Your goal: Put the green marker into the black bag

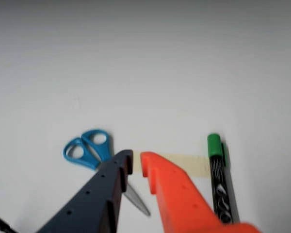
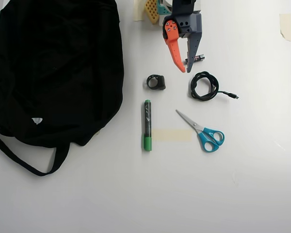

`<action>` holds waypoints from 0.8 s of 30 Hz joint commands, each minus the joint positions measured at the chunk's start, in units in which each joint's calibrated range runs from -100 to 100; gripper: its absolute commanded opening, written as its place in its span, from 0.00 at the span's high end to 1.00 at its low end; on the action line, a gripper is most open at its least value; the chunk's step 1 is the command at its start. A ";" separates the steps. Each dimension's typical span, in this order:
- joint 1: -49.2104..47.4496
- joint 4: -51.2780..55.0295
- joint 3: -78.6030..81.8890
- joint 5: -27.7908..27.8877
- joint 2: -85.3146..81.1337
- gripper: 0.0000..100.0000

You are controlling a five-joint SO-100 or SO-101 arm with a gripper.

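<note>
At the bottom of the wrist view the gripper (image 1: pixel 137 160) fills the foreground — a dark finger on the left and an orange finger (image 1: pixel 177 191) on the right, their tips spread a little apart with nothing between them. Just beyond the tips a strip of beige tape (image 1: pixel 191 164) lies flat on the white table (image 1: pixel 145 63). The green marker (image 1: pixel 218 179) lies in the lower right of that view, its green cap pointing up the frame, beside the right end of the tape. A pair of blue-handled scissors (image 1: pixel 89 148) sits in the lower left, the blade partly hidden behind the dark finger. In the overhead view the gripper (image 2: pixel 184 70) hangs at top centre, pointing down the frame, above a small black ring-like object (image 2: pixel 156 82) and a coiled black cable (image 2: pixel 204 86). Lower down, the marker (image 2: pixel 147 124) lies upright in the frame at centre, touching the tape's left end — the scissors (image 2: pixel 203 131) rest at the tape's right. The black bag (image 2: pixel 53 68) fills the upper left, well apart from the gripper, its strap looping toward the lower left.
</note>
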 commanded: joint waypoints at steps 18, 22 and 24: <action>3.41 -1.11 -37.50 0.23 32.43 0.98; 3.41 -1.11 -43.61 0.28 37.58 0.98; 3.48 -1.11 -46.39 0.28 40.15 0.98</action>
